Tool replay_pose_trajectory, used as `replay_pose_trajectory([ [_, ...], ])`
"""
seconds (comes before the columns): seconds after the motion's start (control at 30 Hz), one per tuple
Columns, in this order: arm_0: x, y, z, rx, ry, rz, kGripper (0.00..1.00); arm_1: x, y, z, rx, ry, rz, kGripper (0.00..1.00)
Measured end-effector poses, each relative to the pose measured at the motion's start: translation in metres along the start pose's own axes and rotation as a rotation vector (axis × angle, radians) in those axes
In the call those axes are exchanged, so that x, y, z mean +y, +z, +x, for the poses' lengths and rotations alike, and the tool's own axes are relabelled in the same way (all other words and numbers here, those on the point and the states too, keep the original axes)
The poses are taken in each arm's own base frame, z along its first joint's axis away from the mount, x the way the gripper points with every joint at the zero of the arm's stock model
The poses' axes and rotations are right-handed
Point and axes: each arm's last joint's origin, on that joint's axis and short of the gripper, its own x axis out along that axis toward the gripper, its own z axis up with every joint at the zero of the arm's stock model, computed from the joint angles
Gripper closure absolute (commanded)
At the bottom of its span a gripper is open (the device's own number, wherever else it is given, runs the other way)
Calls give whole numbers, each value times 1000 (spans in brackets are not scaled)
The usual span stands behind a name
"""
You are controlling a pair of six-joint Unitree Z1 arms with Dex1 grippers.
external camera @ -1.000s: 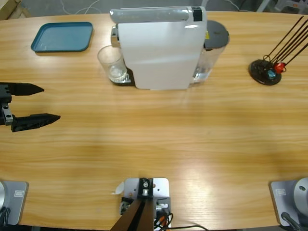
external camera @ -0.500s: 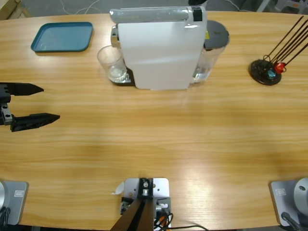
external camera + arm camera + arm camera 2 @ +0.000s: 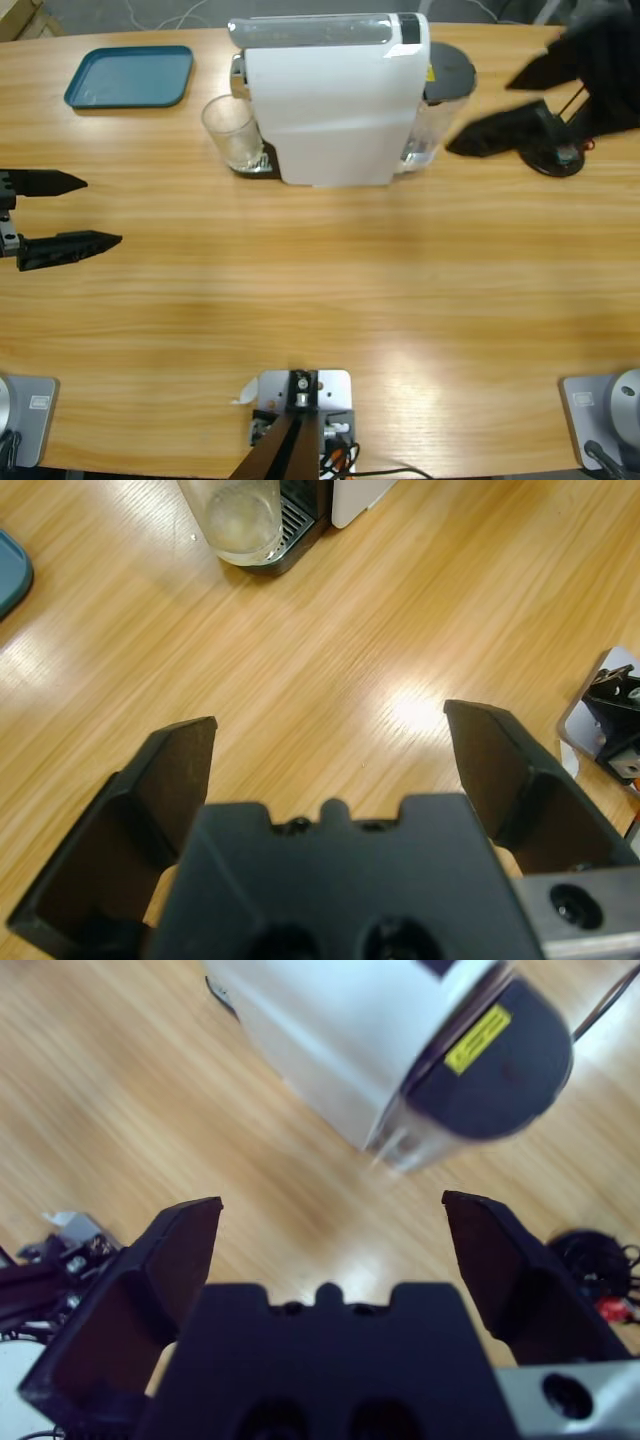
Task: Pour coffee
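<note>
A clear drinking glass (image 3: pixel 233 133) (image 3: pixel 240 520) stands upright on the drip tray at the left side of the white coffee machine (image 3: pixel 330 100) (image 3: pixel 330 1030). I make out no amber-brown coffee in the glass. My left gripper (image 3: pixel 103 211) (image 3: pixel 330 730) hovers open at the table's left edge, well short of the glass, with nothing between its jaws. My right gripper (image 3: pixel 478 115) (image 3: pixel 330 1210) hangs open above the table's back right, beside the machine's dark-lidded water tank (image 3: pixel 450 70) (image 3: pixel 490 1060), and holds nothing.
A teal tray (image 3: pixel 130 76) (image 3: pixel 10 570) lies at the back left. A black round stand with thin rods (image 3: pixel 555 150) (image 3: pixel 590 1260) sits at the back right, partly under the right gripper. Bare wood stretches across the table's front half.
The right gripper has come into the high view from the upper right, blurred with motion, and now sits beside the machine's water tank. The left gripper has stayed in place.
</note>
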Motion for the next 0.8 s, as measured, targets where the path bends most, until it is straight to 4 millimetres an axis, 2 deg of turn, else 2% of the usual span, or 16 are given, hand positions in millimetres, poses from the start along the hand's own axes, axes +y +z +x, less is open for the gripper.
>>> replay_pose_trajectory([
  [0.23, 0, 0, -1, -3, 1, -8, 0, 0, -57, -1, -95, 17, -18, 0],
  [0.3, 0, 1, -1, -15, 3, -5, 0, 1, -67, 1, -122, 27, -24, 0],
  [0.5, 3, 9, 3, -55, 12, 7, 0, 1, -73, 4, -145, 30, -43, 0],
  [0.8, 9, 16, 17, -55, 12, 7, 0, 1, -73, 4, -154, 30, -44, 0],
])
